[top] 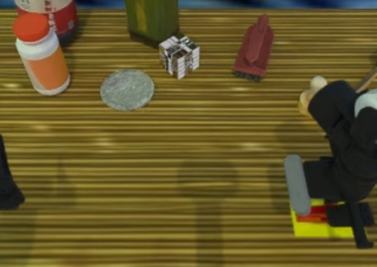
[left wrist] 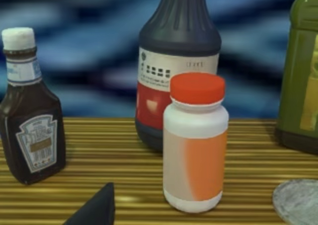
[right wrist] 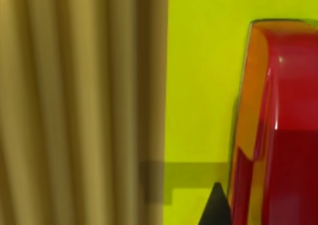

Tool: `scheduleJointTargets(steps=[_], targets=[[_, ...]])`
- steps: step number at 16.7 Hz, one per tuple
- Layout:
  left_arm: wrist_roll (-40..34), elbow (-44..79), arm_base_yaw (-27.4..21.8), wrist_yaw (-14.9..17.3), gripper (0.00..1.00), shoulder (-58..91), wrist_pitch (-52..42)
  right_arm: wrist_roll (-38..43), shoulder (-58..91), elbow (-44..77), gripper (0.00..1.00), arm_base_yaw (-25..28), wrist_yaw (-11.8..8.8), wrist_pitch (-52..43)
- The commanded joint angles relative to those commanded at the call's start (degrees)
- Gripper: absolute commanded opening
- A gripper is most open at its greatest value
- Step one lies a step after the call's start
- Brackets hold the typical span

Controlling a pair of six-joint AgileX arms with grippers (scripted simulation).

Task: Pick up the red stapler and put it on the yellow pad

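Observation:
The red stapler (top: pixel 315 215) lies low over the yellow pad (top: pixel 309 227) at the table's front right, mostly covered by my right arm. My right gripper (top: pixel 339 214) is down on it, shut on the stapler. In the right wrist view the glossy red stapler (right wrist: pixel 283 135) fills one side over the yellow pad (right wrist: pixel 198 86), and one dark fingertip (right wrist: pixel 216 207) presses against its side; the other finger is hidden. My left gripper (top: pixel 9 193) is parked at the left edge, open, with one fingertip (left wrist: pixel 99 207) showing.
The grey rounded bar (top: pixel 297 184) above the pad's left corner is my right wrist camera. Farther back stand an orange-capped pill bottle (top: pixel 41 55), a dark sauce bottle (top: pixel 47 5), a green bottle (top: pixel 150 10), a patterned cube (top: pixel 179 56), a grey disc (top: pixel 127 89) and a maroon brush (top: pixel 254 49).

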Motion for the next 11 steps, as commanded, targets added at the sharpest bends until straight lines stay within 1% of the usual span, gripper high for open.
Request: scheduleJointTargets(steps=[5,6,11], targets=[[0.0,0.0,0.0,0.0,1.0,0.0,0.0,0.0,0.0,0.0,0.98,0.0,0.0,0.0],[0.0,0.0,0.0,0.0,1.0,0.0,0.0,0.0,0.0,0.0,1.0,0.0,0.0,0.0],[0.0,0.0,0.0,0.0,1.0,0.0,0.0,0.0,0.0,0.0,1.0,0.0,0.0,0.0]])
